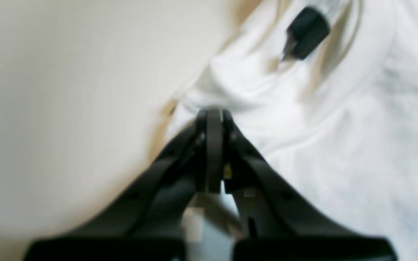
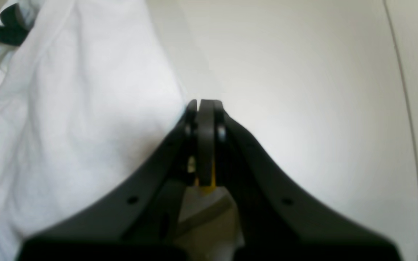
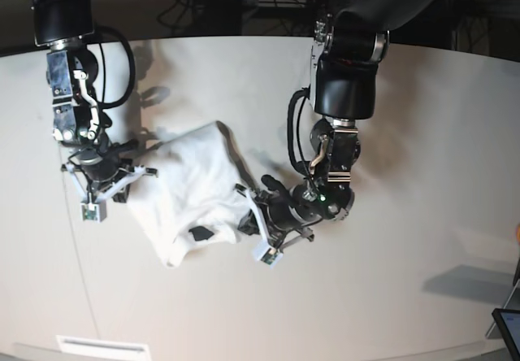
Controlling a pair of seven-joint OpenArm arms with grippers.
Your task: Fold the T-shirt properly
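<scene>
Smooth table (image 3: 390, 280), crumpled T-shirt (image 3: 191, 190).

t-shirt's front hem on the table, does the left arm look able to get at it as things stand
Probably yes: the left tool already sits shut on the T-shirt edge beside that hem, and nothing lies on the bare table around it.
</scene>
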